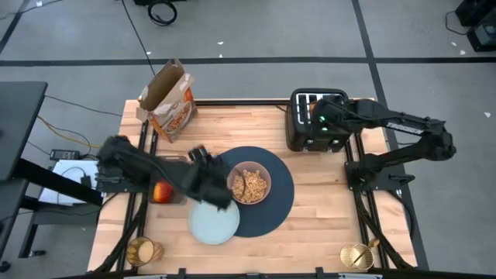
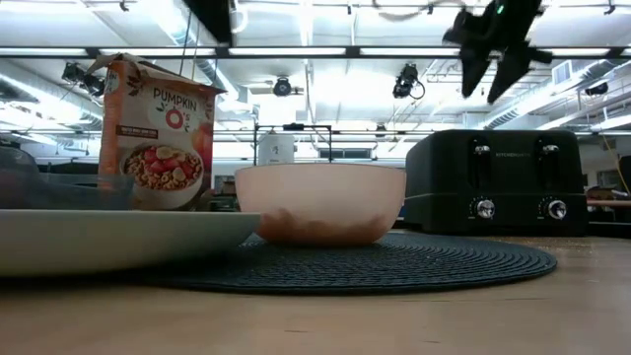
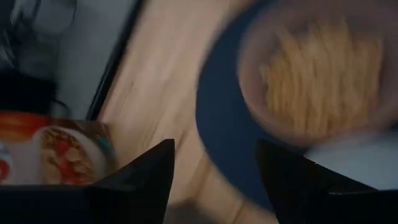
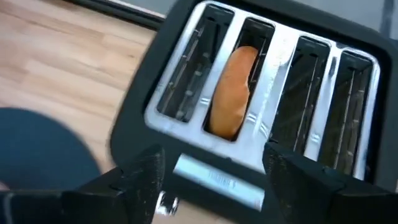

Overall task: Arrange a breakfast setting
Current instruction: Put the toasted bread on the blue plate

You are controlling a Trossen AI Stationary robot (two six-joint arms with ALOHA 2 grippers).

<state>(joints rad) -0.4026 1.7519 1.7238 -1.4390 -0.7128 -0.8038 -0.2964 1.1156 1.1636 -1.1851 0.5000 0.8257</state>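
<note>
We count one navy placemat (image 1: 267,203) near the bench's middle, one pink bowl (image 1: 249,184) on it w/ cereal inside, one pale plate (image 1: 214,222) overlapping the mat's edge toward the front-left, one red apple (image 1: 161,191) by the left edge, one bagel half (image 4: 231,91) standing upright in the toaster's second slot, one cereal box (image 1: 168,101) at the back-left corner, one black 4-slot toaster (image 1: 316,120) at the back-right. Two gold items sit at the front corners: one amber cup (image 1: 142,251) front-left, another gold piece (image 1: 357,255) front-right, which we can't identify. Box reads "PUMPKIN O's" in the low view; the toaster's front lettering is too small to read. Bowl is translucent, rounded, cereal showing tan through its wall; mat is round, ribbed weave; bagel is golden-brown, smooth crust. Left gripper (image 1: 209,182) hangs over the plate's back rim, just beside the bowl, fingers apart, nothing between them. Right gripper (image 4: 211,180) hovers above the toaster's front edge, fingers spread, grasping nothing, bagel apart from both fingertips.
</note>
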